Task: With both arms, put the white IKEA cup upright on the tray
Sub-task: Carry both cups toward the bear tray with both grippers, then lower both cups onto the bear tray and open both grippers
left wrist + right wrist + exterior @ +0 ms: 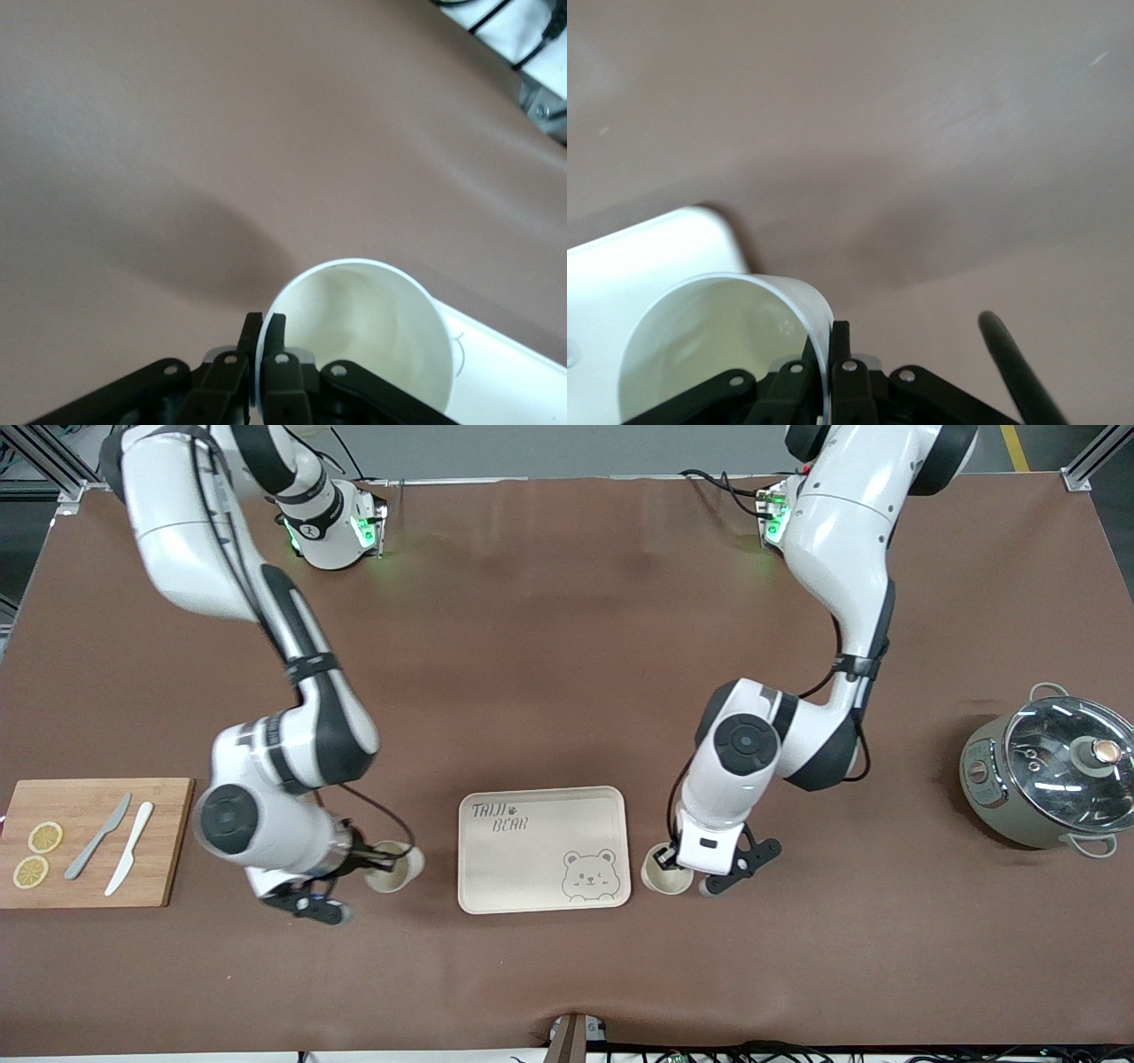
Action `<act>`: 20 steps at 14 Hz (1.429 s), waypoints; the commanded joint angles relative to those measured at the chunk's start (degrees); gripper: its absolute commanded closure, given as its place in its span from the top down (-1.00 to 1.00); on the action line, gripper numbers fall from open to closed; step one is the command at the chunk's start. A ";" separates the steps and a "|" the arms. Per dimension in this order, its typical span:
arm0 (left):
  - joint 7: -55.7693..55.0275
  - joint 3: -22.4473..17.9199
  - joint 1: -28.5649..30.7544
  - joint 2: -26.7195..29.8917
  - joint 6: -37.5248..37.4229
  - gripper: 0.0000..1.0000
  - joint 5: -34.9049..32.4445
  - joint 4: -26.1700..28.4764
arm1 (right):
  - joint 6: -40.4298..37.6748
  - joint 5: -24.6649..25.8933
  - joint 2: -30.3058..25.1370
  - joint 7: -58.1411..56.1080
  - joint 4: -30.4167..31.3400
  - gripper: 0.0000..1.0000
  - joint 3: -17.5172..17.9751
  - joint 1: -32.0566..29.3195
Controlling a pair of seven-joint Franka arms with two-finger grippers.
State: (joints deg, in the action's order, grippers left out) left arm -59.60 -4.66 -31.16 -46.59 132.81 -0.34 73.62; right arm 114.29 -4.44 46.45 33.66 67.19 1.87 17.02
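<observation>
1. Front view: the cream tray (543, 849) is taken as landmark. Its long axis runs between the 2 arms' ends of the table, and its printed face is seen bare. 2 white cups are seen upright, mouths up, each just beside a short edge of the tray and apart from it: one cup (666, 872) toward the left arm's end, the other cup (390, 868) toward the right arm's end. The left gripper (666, 856) is set at the first cup's rim, the right gripper (383, 859) at the second cup's rim. Open brown table is seen nearer to the camera than the tray and farther from it. A wooden cutting board (159, 841) lies well apart toward the right arm's end, a lidded pot (1050, 775) well apart toward the left arm's end.

2. Left wrist view: the left gripper (264, 326) is pinched on the cup (363, 328) wall, 1 finger inside the mouth, 1 outside. The tray (509, 372) edge is seen just beside the cup.

3. Right wrist view: the right gripper (828, 335) is pinched on the cup (718, 345) wall likewise, with the tray (647, 257) corner close by.
</observation>
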 commanded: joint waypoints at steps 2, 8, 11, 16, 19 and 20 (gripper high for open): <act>-3.06 -3.25 -5.04 -3.24 -0.44 -1.00 0.69 -3.48 | 4.18 0.48 0.48 9.82 0.22 -1.00 -0.90 5.56; -5.70 -4.84 -9.00 -5.26 -0.36 -1.00 0.69 -4.88 | 11.56 3.47 3.46 15.55 1.88 -1.00 -0.90 8.73; -6.40 -5.01 -10.06 -6.41 -0.27 -1.00 0.69 -5.24 | 15.17 3.91 4.87 17.47 2.95 -1.00 -0.99 9.87; -6.75 -5.97 -12.17 -7.37 -0.18 -1.00 0.61 -5.24 | 16.76 9.79 6.72 22.50 2.95 -1.00 -0.90 11.45; -6.75 -6.07 -12.44 -7.99 0.60 -0.99 0.61 -5.15 | 16.76 9.80 6.72 22.50 2.95 -1.00 -0.90 11.37; -6.67 -5.98 -12.44 -7.99 0.78 -0.67 0.61 -5.06 | 16.76 9.80 6.72 22.50 2.95 -0.97 -0.90 11.37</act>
State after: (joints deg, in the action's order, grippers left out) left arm -65.32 -9.37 -42.77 -53.27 133.12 -0.34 70.30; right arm 130.81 3.80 53.00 54.57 70.20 1.24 28.19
